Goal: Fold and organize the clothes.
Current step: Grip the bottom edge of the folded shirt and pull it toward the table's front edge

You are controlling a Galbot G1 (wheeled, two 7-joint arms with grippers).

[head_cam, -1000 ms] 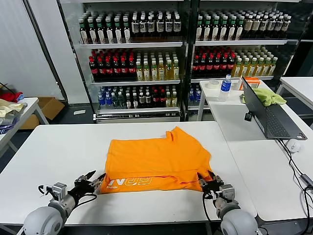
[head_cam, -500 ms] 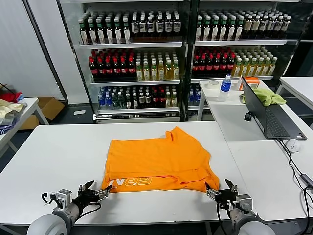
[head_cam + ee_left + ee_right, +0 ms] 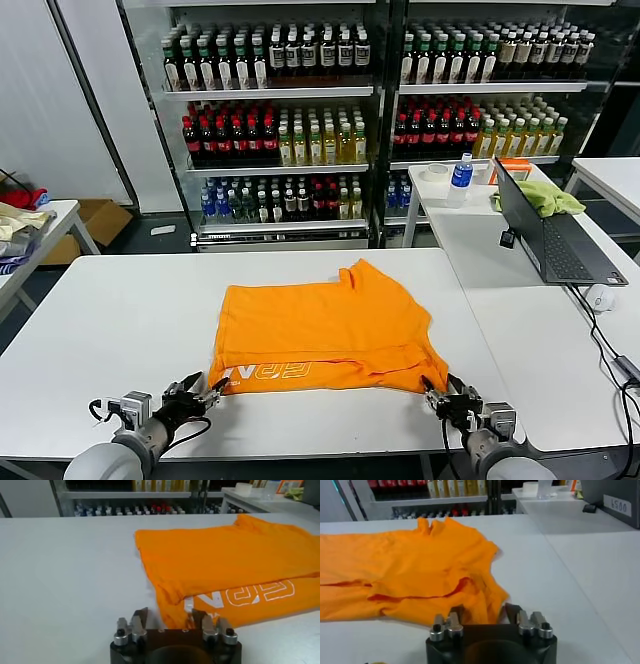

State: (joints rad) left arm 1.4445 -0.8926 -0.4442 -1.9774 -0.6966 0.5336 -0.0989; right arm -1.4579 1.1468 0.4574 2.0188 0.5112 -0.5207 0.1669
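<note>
The orange T-shirt [image 3: 322, 328] lies folded on the white table [image 3: 110, 320], its near edge turned over with pale lettering [image 3: 270, 373] showing. My left gripper [image 3: 197, 397] is open, low on the table at the shirt's near left corner. My right gripper [image 3: 446, 397] is open at the near right corner. In the left wrist view the open left gripper [image 3: 169, 617] faces the lettered hem of the shirt [image 3: 235, 555]. In the right wrist view the open right gripper [image 3: 484, 613] faces the shirt's corner [image 3: 410, 565]. Neither holds cloth.
A second table on the right carries a laptop [image 3: 548, 235], a mouse [image 3: 600, 296], cables, a yellow-green cloth [image 3: 545, 195] and a water bottle [image 3: 460, 178]. Drink shelves [image 3: 300, 120] stand behind. A side table with fabrics [image 3: 20, 225] is at far left.
Both grippers have pulled back toward me and down. The folded-over hem now lies flat on the table.
</note>
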